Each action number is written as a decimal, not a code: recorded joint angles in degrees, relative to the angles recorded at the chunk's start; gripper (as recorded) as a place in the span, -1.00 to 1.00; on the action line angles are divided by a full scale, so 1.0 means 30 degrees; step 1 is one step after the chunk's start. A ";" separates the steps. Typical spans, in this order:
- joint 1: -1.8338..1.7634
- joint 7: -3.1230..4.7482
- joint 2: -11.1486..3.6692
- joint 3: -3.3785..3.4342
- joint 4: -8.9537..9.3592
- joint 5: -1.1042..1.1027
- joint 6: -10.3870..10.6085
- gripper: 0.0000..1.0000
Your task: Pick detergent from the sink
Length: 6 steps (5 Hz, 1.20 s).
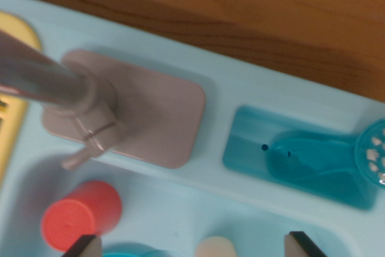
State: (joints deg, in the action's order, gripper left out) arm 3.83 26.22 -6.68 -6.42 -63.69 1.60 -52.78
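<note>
Left to right: yellow rack (13, 106) at far left, faucet (54, 85) on its pink base (156, 118), red cup (81, 215) just by the left fingertip (84, 246). Fingers (189, 246) spread wide, holding nothing. Between the tips, a cream cap (215, 248), prob. the detergent, slightly right of centre in the sink (174, 209); long axis hidden. Teal scoop (319, 164) beyond, table (240, 10) behind.

I see a grained, matt wooden desk (252, 16), a smooth pale-blue plastic sink (240, 82), a smooth plastic faucet (36, 79) and a smooth red plastic cup (81, 215).
</note>
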 joint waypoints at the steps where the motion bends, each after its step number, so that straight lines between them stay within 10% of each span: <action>1: 0.0066 0.0512 -0.0158 -0.0082 0.0558 0.0052 0.0791 -1.00; 6: 0.0195 0.1515 -0.0469 -0.0244 0.1650 0.0153 0.2341 -1.00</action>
State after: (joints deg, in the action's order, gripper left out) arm 4.41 30.77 -8.09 -7.15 -58.73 2.06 -45.76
